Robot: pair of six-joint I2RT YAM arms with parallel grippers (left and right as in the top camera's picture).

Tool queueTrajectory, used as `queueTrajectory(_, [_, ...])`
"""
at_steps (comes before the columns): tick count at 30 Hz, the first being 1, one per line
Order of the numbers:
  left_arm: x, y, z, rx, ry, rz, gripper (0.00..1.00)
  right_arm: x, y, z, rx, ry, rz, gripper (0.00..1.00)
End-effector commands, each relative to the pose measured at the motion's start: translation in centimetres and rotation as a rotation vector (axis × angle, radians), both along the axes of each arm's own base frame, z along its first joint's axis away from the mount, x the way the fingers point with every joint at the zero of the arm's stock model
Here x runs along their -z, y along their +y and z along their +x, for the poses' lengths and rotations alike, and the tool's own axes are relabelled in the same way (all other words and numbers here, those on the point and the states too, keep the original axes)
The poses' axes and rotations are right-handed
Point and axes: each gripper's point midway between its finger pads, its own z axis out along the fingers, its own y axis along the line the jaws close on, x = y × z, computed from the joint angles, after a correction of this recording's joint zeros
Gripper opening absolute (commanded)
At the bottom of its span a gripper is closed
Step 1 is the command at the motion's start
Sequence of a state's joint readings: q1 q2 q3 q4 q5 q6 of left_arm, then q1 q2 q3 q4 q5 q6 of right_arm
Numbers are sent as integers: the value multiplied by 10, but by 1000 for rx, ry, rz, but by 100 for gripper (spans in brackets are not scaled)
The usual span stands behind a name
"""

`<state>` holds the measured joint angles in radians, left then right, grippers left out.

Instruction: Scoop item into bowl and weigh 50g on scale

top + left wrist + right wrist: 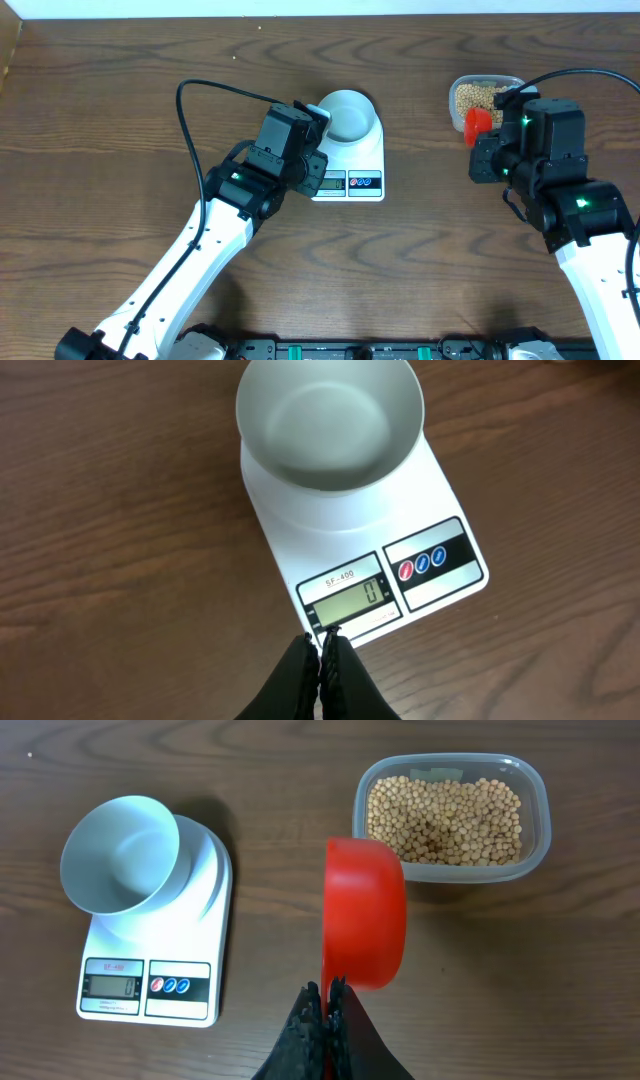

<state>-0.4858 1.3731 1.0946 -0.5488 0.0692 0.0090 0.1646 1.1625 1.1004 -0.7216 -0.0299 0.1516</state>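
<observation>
The pale bowl (347,113) stands empty on the white scale (362,160); its display (348,600) reads 0. My left gripper (325,643) is shut and empty, its tips at the scale's display end. My right gripper (326,992) is shut on the handle of a red scoop (366,913), held on edge just in front of the clear tub (535,815) of tan beans (445,818). In the overhead view the scoop (477,122) is next to the tub (459,92). The bowl (120,855) and scale (215,910) also show left in the right wrist view.
Dark wooden table (120,130) all round. The scale's red and blue buttons (421,564) lie beside the display. A black cable (205,88) loops from the left arm over the table.
</observation>
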Motion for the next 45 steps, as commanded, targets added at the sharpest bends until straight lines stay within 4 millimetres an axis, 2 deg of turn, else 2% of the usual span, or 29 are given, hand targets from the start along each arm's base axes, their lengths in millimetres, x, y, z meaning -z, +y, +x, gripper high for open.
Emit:
queueTrajectory(1, [11, 2, -3, -24, 40, 0, 8, -8, -2, 2, 14, -17, 8, 1])
queueTrajectory(10, [18, 5, -9, -25, 75, 19, 9, -8, -2, 2, 13, -17, 7, 1])
queueTrajectory(12, [18, 5, -9, -24, 77, 20, 17, -8, -2, 3, 13, -17, 7, 1])
queueTrajectory(14, [18, 6, -10, -25, 81, 21, 21, -8, -2, 3, 13, -17, 7, 1])
queueTrajectory(21, [22, 9, -17, -24, 109, 37, 21, -7, -3, 4, 8, -20, -3, 1])
queueTrajectory(32, [-4, 12, -22, 49, 20, 49, 21, -8, -3, 4, 8, -24, -2, 1])
queueTrajectory(38, [-9, -5, -33, 118, 50, -40, 21, -9, -2, 5, 8, -29, -1, 1])
queueTrajectory(41, [-9, -5, -34, 121, 54, -43, 21, -9, -2, 5, 8, -28, -1, 1])
queueTrajectory(45, [-9, -5, -34, 121, 55, -43, 34, -9, -2, 5, 8, -27, -1, 1])
